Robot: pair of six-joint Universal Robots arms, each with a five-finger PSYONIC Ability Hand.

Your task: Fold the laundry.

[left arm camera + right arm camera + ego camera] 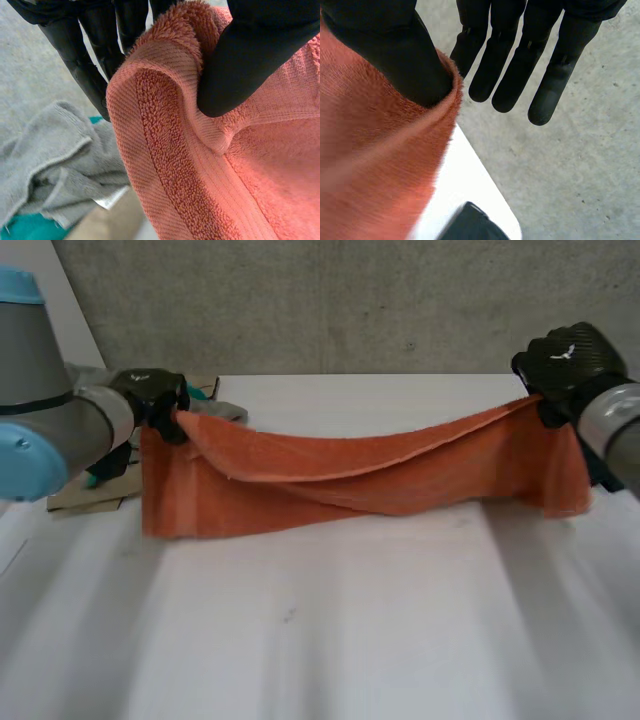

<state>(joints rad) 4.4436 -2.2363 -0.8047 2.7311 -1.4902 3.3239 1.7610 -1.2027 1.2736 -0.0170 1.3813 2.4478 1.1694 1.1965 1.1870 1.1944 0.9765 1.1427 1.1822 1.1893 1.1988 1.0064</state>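
An orange towel (350, 475) hangs stretched between my two hands above the white table (350, 620), sagging in the middle, its lower edge near the tabletop. My left hand (150, 395) grips its upper left corner. In the left wrist view the thumb (250, 55) presses a bunched fold of the towel (200, 190) against the fingers (85, 55). My right hand (570, 360) holds the upper right corner higher up. Its thumb (395, 50) clamps the towel's edge (370, 165) while the other fingers (520, 65) stick out straight past it.
A crumpled grey cloth (225, 410) lies behind the left hand, seen also under it (50, 165), on teal fabric (25, 227) and a cardboard piece (90, 498). The table's edge (470, 185) with a dark object (470, 225) lies below the right hand.
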